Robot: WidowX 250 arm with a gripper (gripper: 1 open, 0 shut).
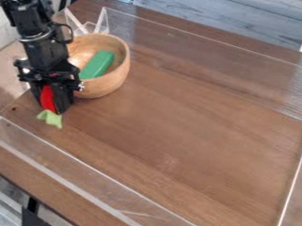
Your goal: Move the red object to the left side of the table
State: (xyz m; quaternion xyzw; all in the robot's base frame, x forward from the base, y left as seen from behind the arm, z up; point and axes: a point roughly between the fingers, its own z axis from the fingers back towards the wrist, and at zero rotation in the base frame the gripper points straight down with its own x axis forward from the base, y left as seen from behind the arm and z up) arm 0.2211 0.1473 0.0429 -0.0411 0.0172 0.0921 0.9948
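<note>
The red object (48,98), a small red toy fruit with a light-green leafy tuft (47,117) hanging below it, sits between the black fingers of my gripper (50,100). The gripper points straight down and is shut on it, low over the dark wood-grain table (180,132) near its left edge. The tuft hangs right at the tabletop; whether it touches I cannot tell. Most of the red body is hidden by the fingers.
A wooden bowl (112,81) holding an elongated green object (99,62) stands just right of the gripper, almost touching it. A low clear plastic rim (68,170) edges the table. A light wall and planks run behind the far edge.
</note>
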